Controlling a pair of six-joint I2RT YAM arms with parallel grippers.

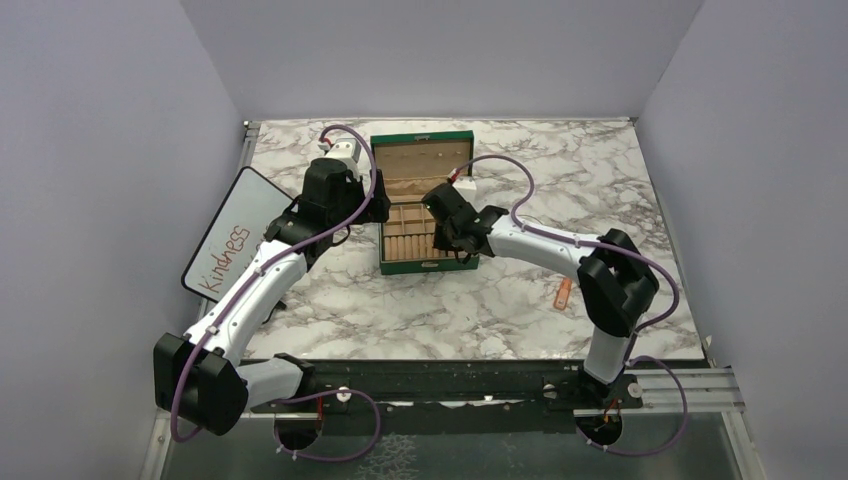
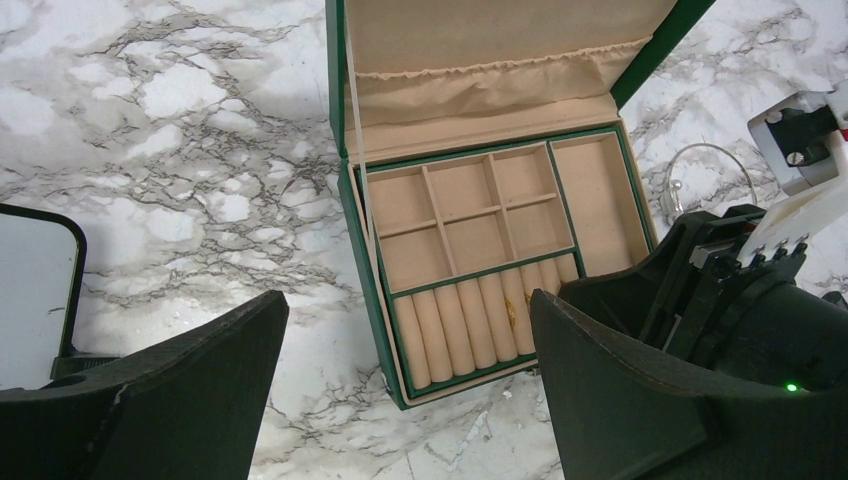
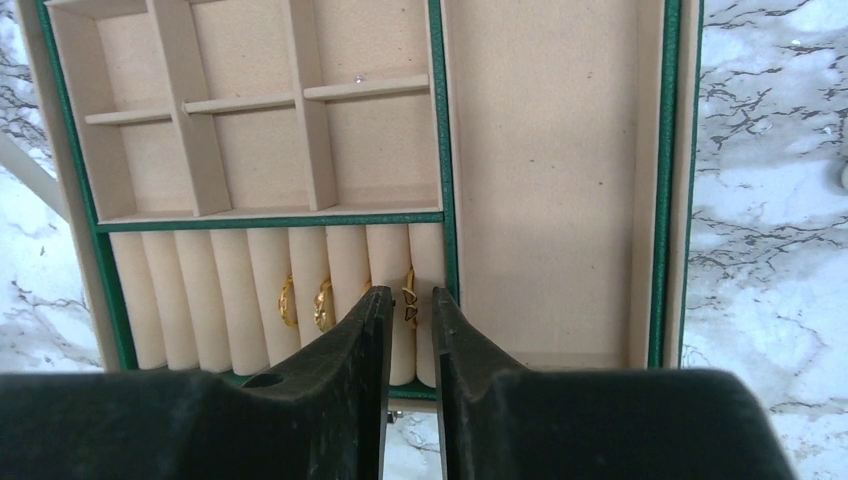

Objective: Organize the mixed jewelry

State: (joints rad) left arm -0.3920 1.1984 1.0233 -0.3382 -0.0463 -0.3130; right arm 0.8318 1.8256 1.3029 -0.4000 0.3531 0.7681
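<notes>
- Rings: four, in box roll slots.
- Necklace: on counter beside box.
- Left hand: fingers wide apart.
- Right hand: fingers narrowly gapped, straddling one ring; grip cannot be told.

A white marble table with grey veins carries four things. An open green box stands near the middle toward the back, its lid raised at the far side. A white board with a dark rim and "Kindness" in red lies at the left edge, partly past the marble, well apart from the box. A small orange marker lies alone toward the right, and a thin wire necklace lies on the marble just beside the box's right wall.
</notes>
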